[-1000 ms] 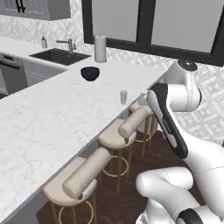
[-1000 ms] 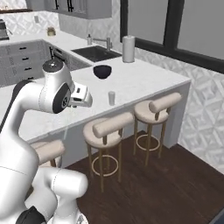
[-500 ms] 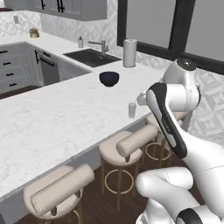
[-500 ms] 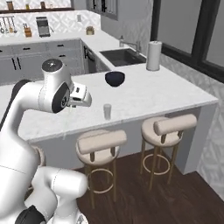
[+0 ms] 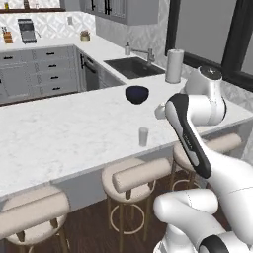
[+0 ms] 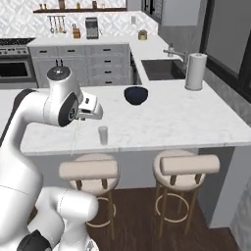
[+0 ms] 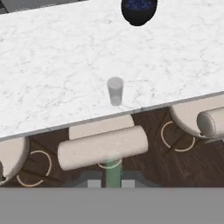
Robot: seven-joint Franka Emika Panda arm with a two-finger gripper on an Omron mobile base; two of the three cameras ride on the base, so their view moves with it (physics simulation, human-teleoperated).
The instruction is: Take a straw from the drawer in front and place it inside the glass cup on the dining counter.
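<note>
My gripper (image 7: 111,183) is shut on a pale green straw (image 7: 113,171) that stands upright between its tips. The straw (image 6: 74,139) also shows as a thin pale line hanging below the hand, in front of the counter's edge. The glass cup (image 7: 115,91) stands upright near the front edge of the dining counter (image 7: 52,74), straight ahead of the gripper and apart from it. From the two base cameras the cup (image 5: 143,136) (image 6: 103,135) sits just beside the hand, over the stools. The drawer is out of view.
A dark blue bowl (image 6: 136,94) sits further back on the counter and a white paper-towel roll (image 6: 195,71) stands by the sink (image 6: 162,69). Beige padded stools (image 7: 103,146) (image 6: 88,169) line the counter's near edge. Grey cabinets (image 5: 34,74) run along the far wall.
The whole picture has shifted, so the base has driven along the dining counter. The cup and bowl now lie closer to the hand. The arm's pose and its hold on the straw look unchanged.
</note>
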